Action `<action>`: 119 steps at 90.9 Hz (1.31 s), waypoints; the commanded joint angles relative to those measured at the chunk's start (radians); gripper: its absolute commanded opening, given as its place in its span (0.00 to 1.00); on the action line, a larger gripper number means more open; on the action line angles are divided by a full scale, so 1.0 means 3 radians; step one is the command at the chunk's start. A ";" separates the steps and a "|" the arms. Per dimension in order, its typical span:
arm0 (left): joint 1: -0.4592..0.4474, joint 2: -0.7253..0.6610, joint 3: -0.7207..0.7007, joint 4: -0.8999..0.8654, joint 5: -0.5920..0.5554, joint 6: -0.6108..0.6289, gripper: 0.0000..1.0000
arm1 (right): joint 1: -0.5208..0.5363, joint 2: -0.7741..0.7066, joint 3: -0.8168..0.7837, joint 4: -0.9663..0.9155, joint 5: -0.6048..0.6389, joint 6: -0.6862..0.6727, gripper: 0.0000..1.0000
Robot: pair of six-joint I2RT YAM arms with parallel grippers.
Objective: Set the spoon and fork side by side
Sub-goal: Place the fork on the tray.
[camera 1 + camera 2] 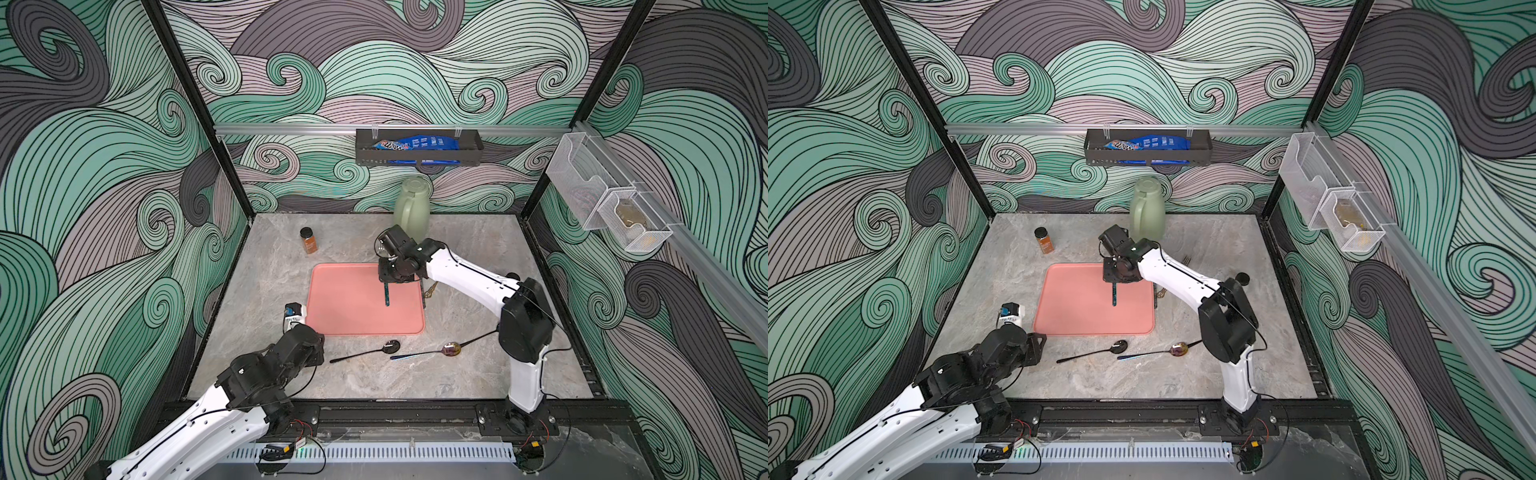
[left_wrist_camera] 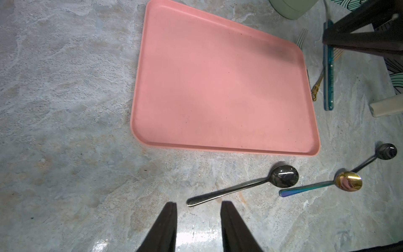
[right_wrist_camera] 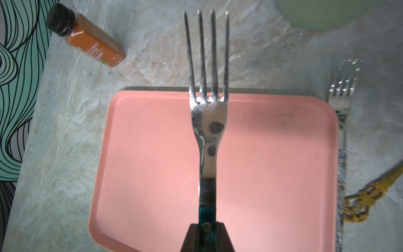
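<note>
While our right claw (image 3: 206, 229) is clamping the fork (image 3: 208, 122) by its teal handle, we are holding it over the pink tray (image 1: 353, 316), its tines pointing toward the back wall. Our left claw (image 2: 198, 204) is hovering with jaws apart and nothing between them, just beside the handle end of the black spoon (image 2: 242, 187), which is lying on the table (image 1: 457, 374) in front of the tray, a rainbow spoon (image 2: 322, 185) lying near it.
</note>
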 commanded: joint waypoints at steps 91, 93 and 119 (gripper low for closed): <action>0.0010 0.0226 0.0008 0.0117 -0.0114 0.0008 0.38 | 0.0345 0.1623 0.1604 -0.0065 -0.0591 0.0120 0.19; 0.0010 0.0242 0.0013 0.0127 -0.0120 0.0015 0.38 | 0.0344 0.1594 0.1602 -0.0072 -0.0590 0.0113 0.23; 0.0021 0.0740 0.0270 0.0411 -0.0307 0.0280 0.43 | 0.0172 0.0709 0.1000 0.0044 -0.0584 -0.0019 0.40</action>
